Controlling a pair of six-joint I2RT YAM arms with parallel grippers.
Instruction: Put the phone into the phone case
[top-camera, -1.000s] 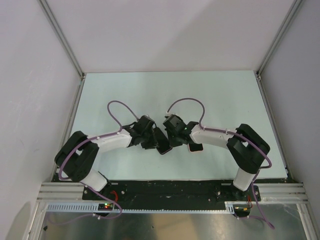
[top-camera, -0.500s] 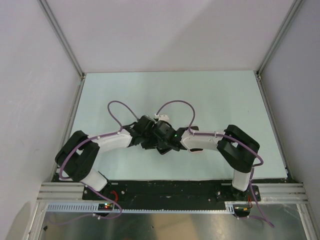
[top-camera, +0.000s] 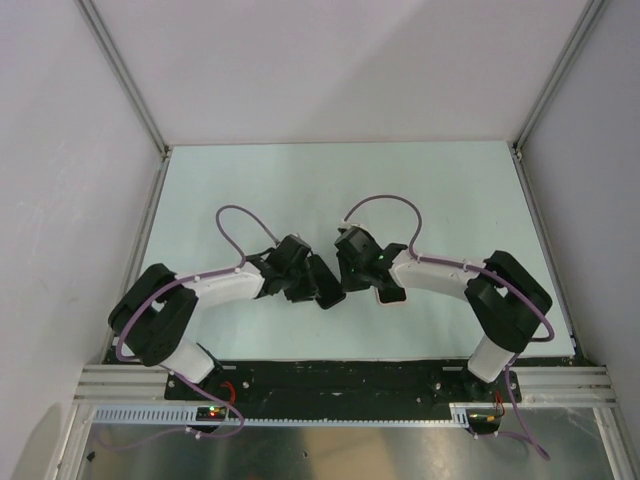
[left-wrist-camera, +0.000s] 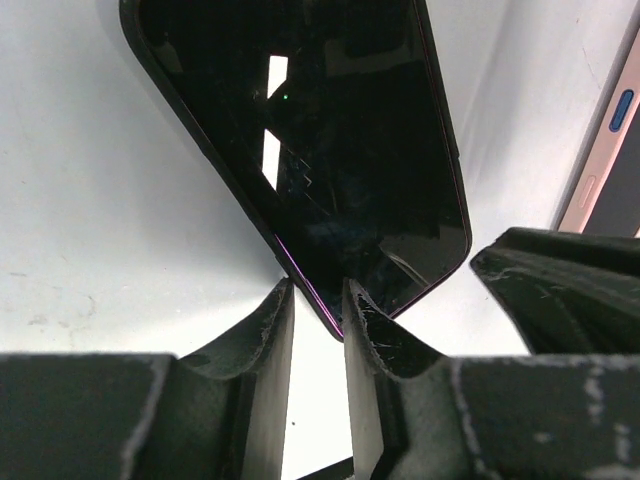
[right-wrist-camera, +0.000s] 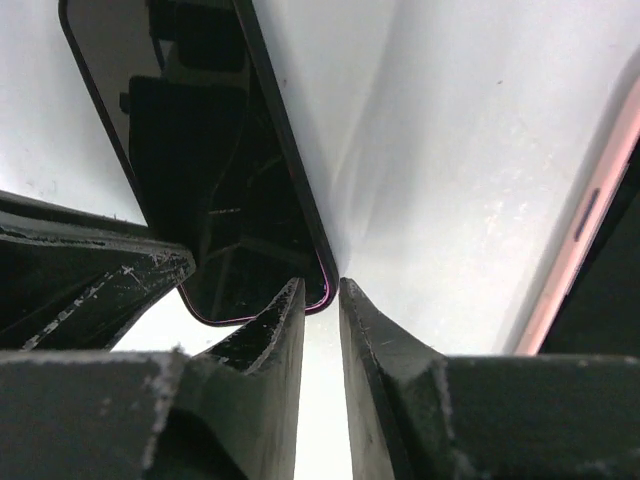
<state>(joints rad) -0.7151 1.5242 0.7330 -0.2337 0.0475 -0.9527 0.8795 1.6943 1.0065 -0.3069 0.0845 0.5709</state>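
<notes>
The black phone (top-camera: 327, 289) with a thin purple rim lies flat on the pale table, between the two arms. In the left wrist view the phone (left-wrist-camera: 330, 150) has its lower corner at the part-open fingertips of my left gripper (left-wrist-camera: 318, 300). In the right wrist view its corner (right-wrist-camera: 220, 180) sits between the fingers of my right gripper (right-wrist-camera: 322, 290). Seen from above, the left gripper (top-camera: 312, 280) and right gripper (top-camera: 346, 276) face each other across the phone. The pink-edged phone case (top-camera: 391, 295) lies flat under the right forearm; it also shows in both wrist views (left-wrist-camera: 608, 130) (right-wrist-camera: 590, 220).
The pale table (top-camera: 330, 190) has white walls at the back and sides with metal corner posts (top-camera: 125, 80). Purple cables (top-camera: 232, 215) loop above both wrists. The metal rail (top-camera: 330, 385) with the arm bases runs along the near edge.
The right gripper swung left over the phone half a second ago, then drew back right to about its earlier place. The left arm and the phone barely moved.
</notes>
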